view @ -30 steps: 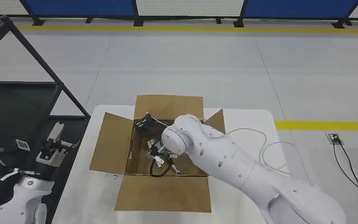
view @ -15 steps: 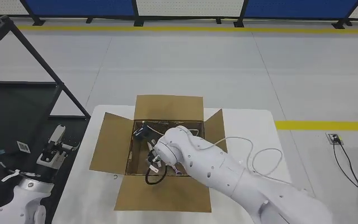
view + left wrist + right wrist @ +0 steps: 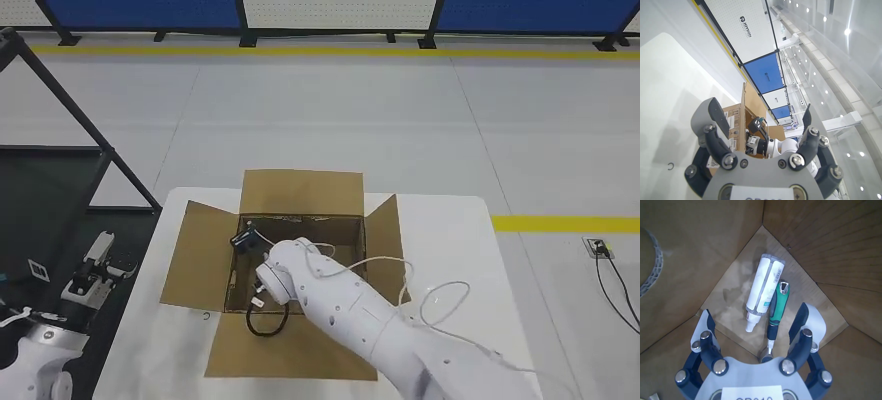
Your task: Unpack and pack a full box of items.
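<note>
— Right end effector [image 3: 755, 310]: how does it stand?
— Jaws spread, holding nothing, down inside the box [image 3: 696, 247]. It hangs above a white tube [image 3: 763, 285] and a green-handled screwdriver [image 3: 780, 302], which lie side by side, touching, on the box floor near a corner.
— Any writing on them?
— The tube has a barcode and a teal patch of print too small to read. In the left wrist view, the box's outer wall carries stickers and handling symbols.
— Room to move?
— All four flaps are folded outward. Bare cardboard floor lies around the pair, though two walls meet just past the tube's crimped end.
— And the other arm?
— Left end effector [image 3: 761, 104] is released too, with nothing between its fingers. It sits off the left edge of the table [image 3: 440, 230], well apart from the box.
— What differs from a second ago?
— Right arm [image 3: 300, 290] has swung from the box's middle toward its left wall.
</note>
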You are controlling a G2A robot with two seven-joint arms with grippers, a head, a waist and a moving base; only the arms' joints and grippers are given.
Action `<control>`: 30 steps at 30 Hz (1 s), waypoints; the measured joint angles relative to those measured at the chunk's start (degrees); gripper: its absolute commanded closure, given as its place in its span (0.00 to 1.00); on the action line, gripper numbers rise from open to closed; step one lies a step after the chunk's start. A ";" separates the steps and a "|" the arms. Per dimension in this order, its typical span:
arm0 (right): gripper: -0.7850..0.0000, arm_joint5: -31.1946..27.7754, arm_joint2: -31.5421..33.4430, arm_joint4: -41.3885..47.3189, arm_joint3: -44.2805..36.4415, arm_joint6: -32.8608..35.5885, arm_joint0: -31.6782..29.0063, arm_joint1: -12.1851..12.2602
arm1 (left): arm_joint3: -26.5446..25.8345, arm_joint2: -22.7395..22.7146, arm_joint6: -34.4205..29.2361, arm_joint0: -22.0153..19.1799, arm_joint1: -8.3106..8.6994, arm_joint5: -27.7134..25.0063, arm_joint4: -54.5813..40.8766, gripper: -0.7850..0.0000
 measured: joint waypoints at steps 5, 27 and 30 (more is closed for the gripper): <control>0.63 -1.87 0.23 -0.22 5.22 -0.30 0.10 -2.76 | 0.11 -0.13 0.09 0.22 0.01 -0.40 -0.17 0.00; 0.62 -7.88 1.63 1.18 15.76 3.10 1.13 -6.70 | 0.37 -0.49 0.31 0.58 0.12 -0.96 -0.55 0.00; 0.63 -8.36 1.47 1.12 15.94 4.08 1.13 -6.71 | 0.42 -0.50 0.29 0.54 0.15 -1.03 -0.36 0.00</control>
